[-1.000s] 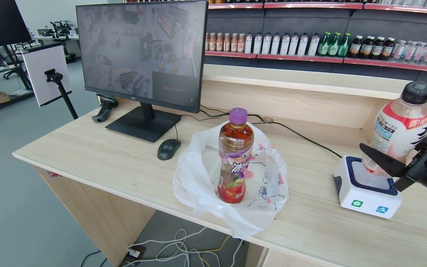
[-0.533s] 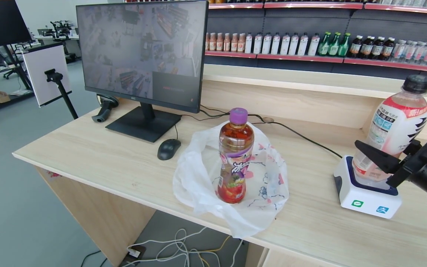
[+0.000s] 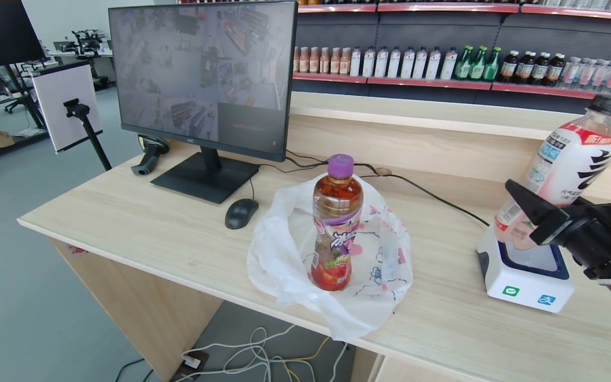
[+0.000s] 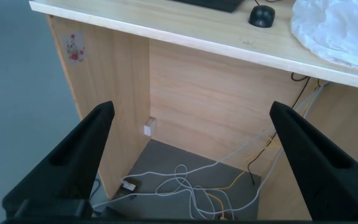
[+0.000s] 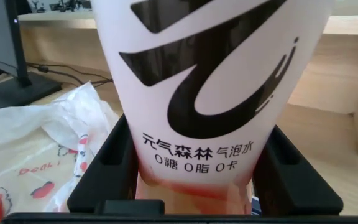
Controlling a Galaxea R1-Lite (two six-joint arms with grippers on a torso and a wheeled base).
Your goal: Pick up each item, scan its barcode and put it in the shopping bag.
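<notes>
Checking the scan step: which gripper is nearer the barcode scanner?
Right. The right gripper holds the white bottle tilted just above the scanner. The left gripper hangs open lower than the desk top, toward its opposite end.

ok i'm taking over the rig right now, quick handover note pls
Left gripper: open, empty, hanging below the counter edge.
Right gripper: shut on the black-capped white drink bottle, held tilted just over the barcode scanner.
Done: purple-capped tea bottle stands upright in the open shopping bag.
Left: can't tell if the scan registered; confirm it, then put the white bottle in the bag.
</notes>
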